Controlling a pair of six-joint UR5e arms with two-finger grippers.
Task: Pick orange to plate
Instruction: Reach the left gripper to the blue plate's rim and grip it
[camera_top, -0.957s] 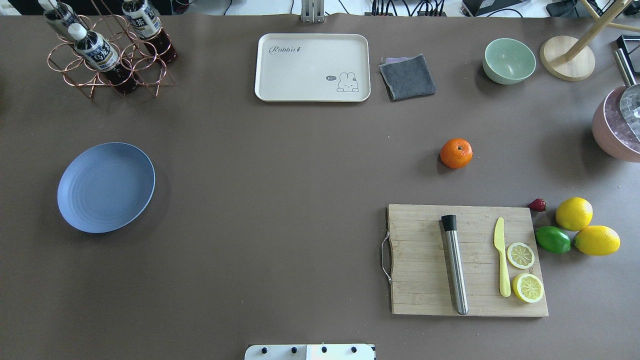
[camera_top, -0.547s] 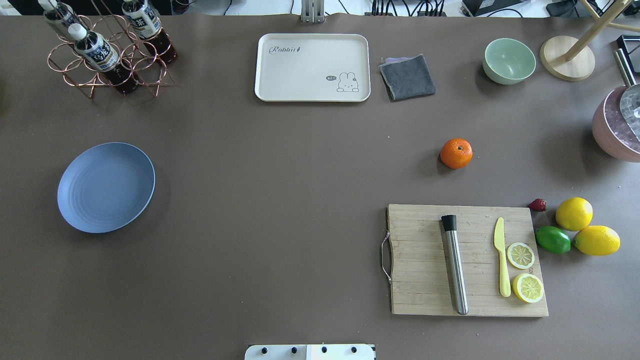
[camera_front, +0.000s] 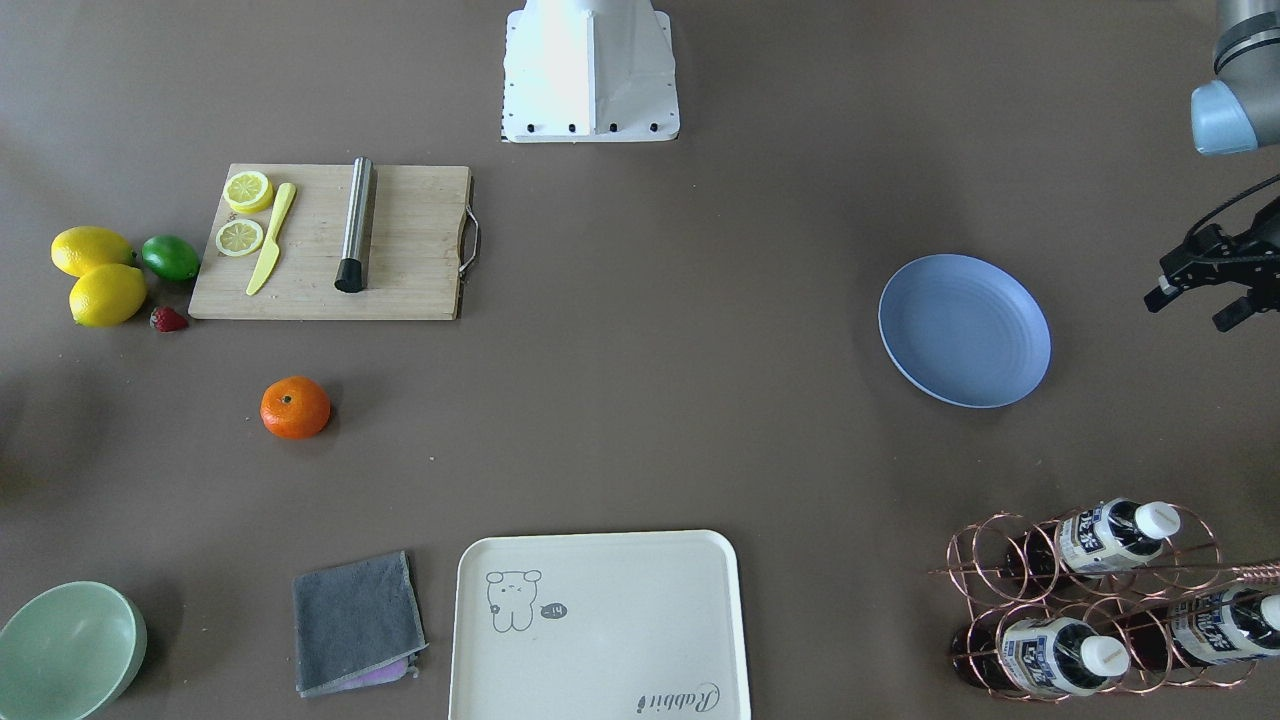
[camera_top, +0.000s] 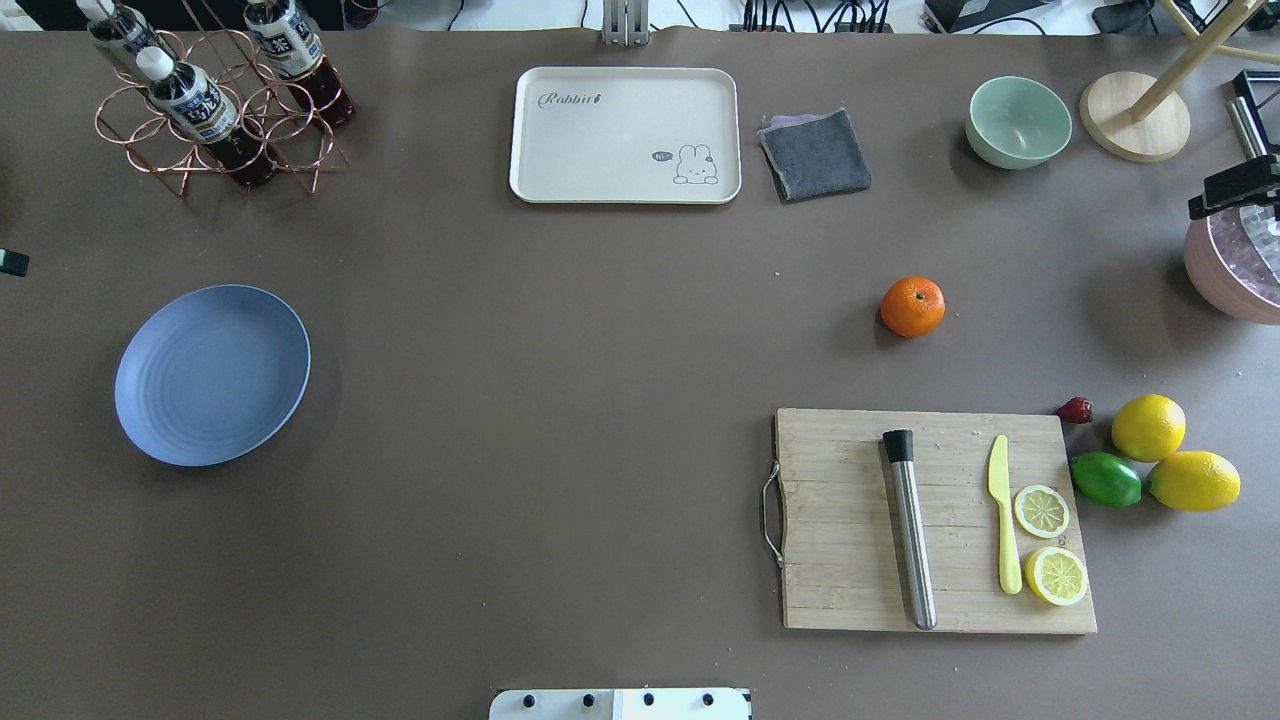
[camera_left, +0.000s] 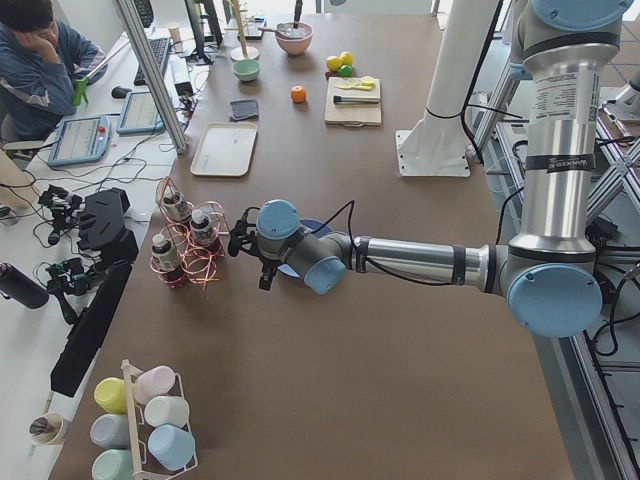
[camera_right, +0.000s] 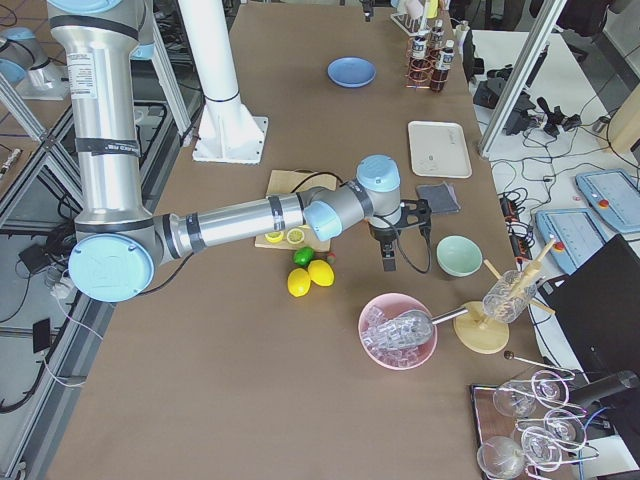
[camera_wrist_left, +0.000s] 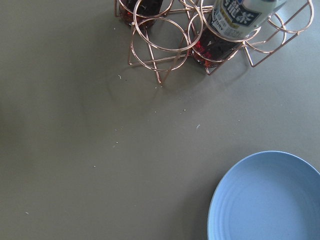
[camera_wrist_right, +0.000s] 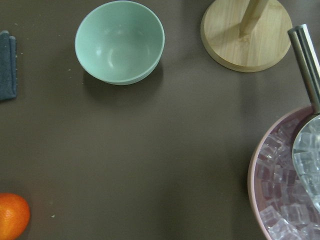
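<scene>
The orange (camera_top: 912, 306) rests on the brown table right of centre, just beyond the cutting board (camera_top: 850, 560), and shows at the lower left corner of the right wrist view as the orange (camera_wrist_right: 12, 215). The blue plate (camera_top: 212, 374) lies at the far left and holds nothing; it also appears as the plate (camera_front: 965, 330) and the plate (camera_wrist_left: 270, 200). My left gripper (camera_front: 1190, 308) hovers outside the plate with its fingers spread, holding nothing. Only a black part of my right gripper (camera_top: 1235, 187) shows at the right edge, over the pink bowl and far from the orange; I cannot tell its state.
The board carries a steel muddler (camera_top: 910, 530), a yellow knife (camera_top: 1003, 525) and lemon slices. Two lemons (camera_top: 1148, 427), a lime (camera_top: 1105, 479) and a strawberry (camera_top: 1075, 409) lie beside it. At the back stand a cream tray (camera_top: 625, 135), grey cloth (camera_top: 815, 153), green bowl (camera_top: 1018, 121), pink ice bowl (camera_top: 1235, 265) and bottle rack (camera_top: 215, 110).
Both grippers have come into the overhead view: a tip of the left one at the left edge, the right one at the right edge over the pink bowl. Orange and plate have not moved.
</scene>
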